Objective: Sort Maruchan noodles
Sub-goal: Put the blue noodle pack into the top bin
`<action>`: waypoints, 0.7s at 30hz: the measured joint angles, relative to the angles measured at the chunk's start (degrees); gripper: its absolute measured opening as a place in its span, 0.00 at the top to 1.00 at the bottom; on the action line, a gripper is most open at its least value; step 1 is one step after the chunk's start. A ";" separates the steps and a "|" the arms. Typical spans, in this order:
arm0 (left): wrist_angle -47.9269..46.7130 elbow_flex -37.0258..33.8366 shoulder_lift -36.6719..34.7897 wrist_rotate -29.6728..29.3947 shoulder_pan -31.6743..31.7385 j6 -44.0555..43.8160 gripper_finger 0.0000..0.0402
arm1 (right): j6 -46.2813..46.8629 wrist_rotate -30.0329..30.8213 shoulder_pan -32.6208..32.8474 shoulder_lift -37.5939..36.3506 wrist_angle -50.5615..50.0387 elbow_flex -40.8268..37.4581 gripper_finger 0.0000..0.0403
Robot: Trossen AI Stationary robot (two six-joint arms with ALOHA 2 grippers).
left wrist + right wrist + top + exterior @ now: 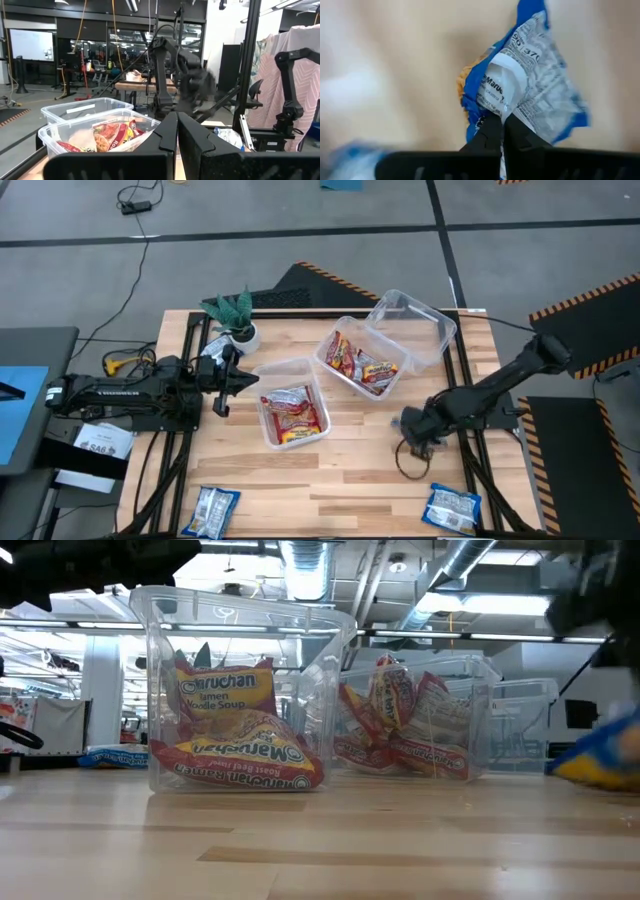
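Three clear tubs stand mid-table. One tub (pixel 293 415) holds red-and-yellow Maruchan packets (pixel 240 745), and a second tub (pixel 362 362) holds red packets (pixel 400 720). The third tub (pixel 412 325) has nothing in it. Two blue-and-white packets (pixel 212 510) (pixel 455 505) lie flat near the front edge. My right gripper (pixel 418 435) points down at the table's right and is shut on another blue-and-white packet (pixel 530 85). At the left edge my left gripper (pixel 222 385) waits, shut and holding nothing. My right gripper pinches the blue-and-white packet between its two fingers at a crumpled part of the wrapper (pixel 502 107), coming from above and pointing down. The packet hangs bunched below the fingertips. Whether its lower end rests on the wood, I cannot tell.
A small potted plant (pixel 235 320) stands at the far left, close to my left arm. A dark loop of cable hangs on my right gripper. Bare wood shows between the tubs and the front edge.
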 joint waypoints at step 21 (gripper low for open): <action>1.40 0.04 -0.01 -1.96 0.00 2.21 1.00 | -21.70 58.54 -17.75 -12.59 -11.11 21.74 0.98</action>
